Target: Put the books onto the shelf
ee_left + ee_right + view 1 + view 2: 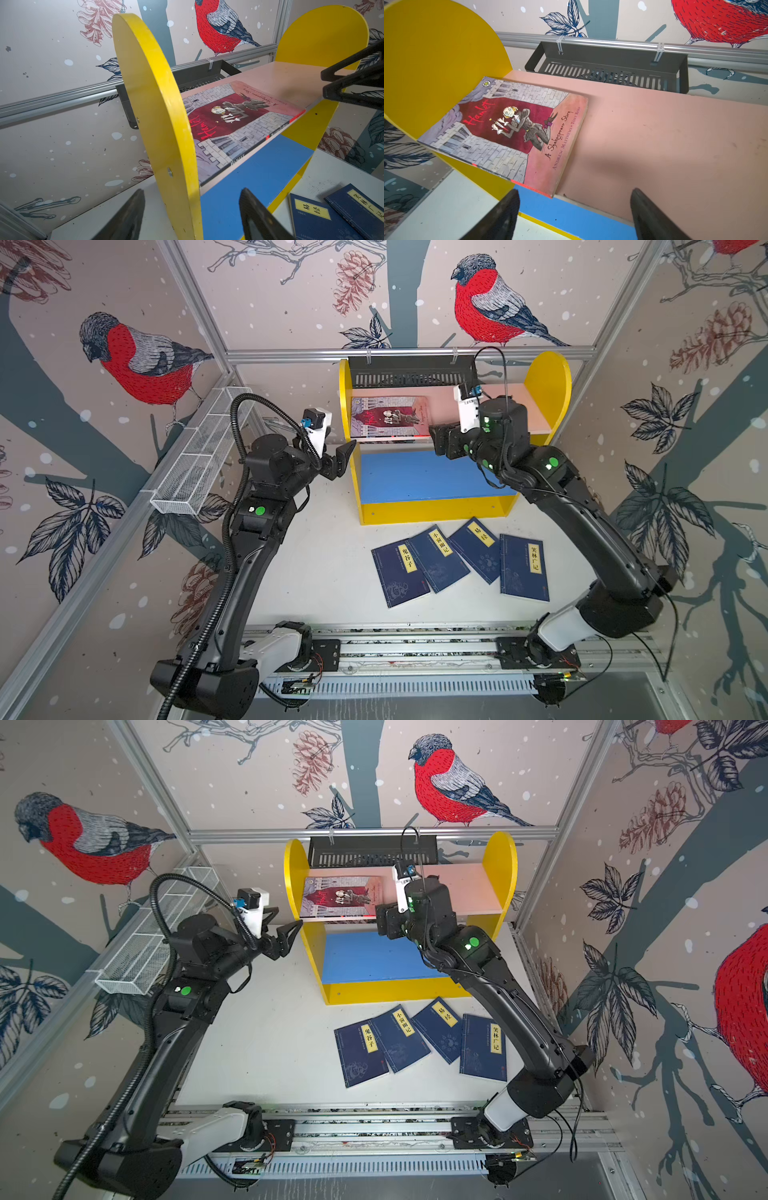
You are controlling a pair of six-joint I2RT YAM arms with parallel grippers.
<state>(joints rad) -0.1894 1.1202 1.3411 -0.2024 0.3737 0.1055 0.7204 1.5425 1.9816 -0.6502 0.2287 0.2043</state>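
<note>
The shelf (548, 381) is yellow, with a pink upper board (507, 406) and a blue lower board (415, 477). A dark red and grey Hamlet book (388, 416) (508, 133) lies flat at the left end of the pink board. Several navy blue books (438, 558) (401, 1038) with yellow labels lie fanned on the white table before the shelf. My right gripper (436, 439) (575, 207) hangs open and empty at the pink board's front edge, just right of the Hamlet book. My left gripper (347, 458) (191, 209) is open and empty beside the shelf's left side panel (158, 104).
A white wire mesh basket (203, 452) hangs on the left wall. A black slotted tray (411, 371) is fixed to the back rail behind the shelf. The arms' base rail (415, 647) runs along the table's front edge.
</note>
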